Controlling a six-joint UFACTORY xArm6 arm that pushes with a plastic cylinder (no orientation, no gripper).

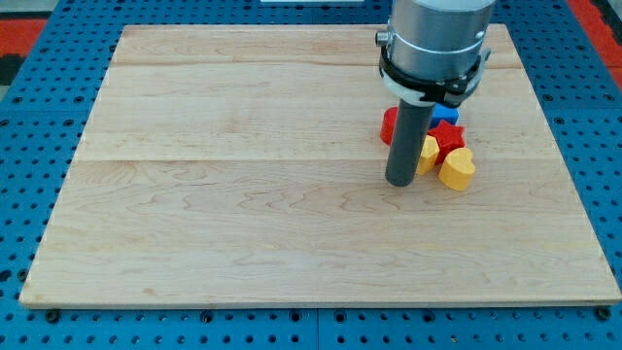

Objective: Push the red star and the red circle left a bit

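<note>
The red star (448, 137) lies in a tight cluster at the board's right of centre. The red circle (389, 124) shows only as a sliver left of my rod, mostly hidden behind it. A blue block (445, 116) sits just above the star; its shape is unclear. A yellow block (428, 153) peeks out right of the rod, and a yellow heart (457, 168) lies at the cluster's lower right. My tip (400, 182) rests on the board at the cluster's lower left, just below the red circle and touching or nearly touching the yellow block.
The wooden board (243, 194) lies on a blue perforated table. The arm's grey body (434, 44) hangs over the board's top right and hides part of the cluster.
</note>
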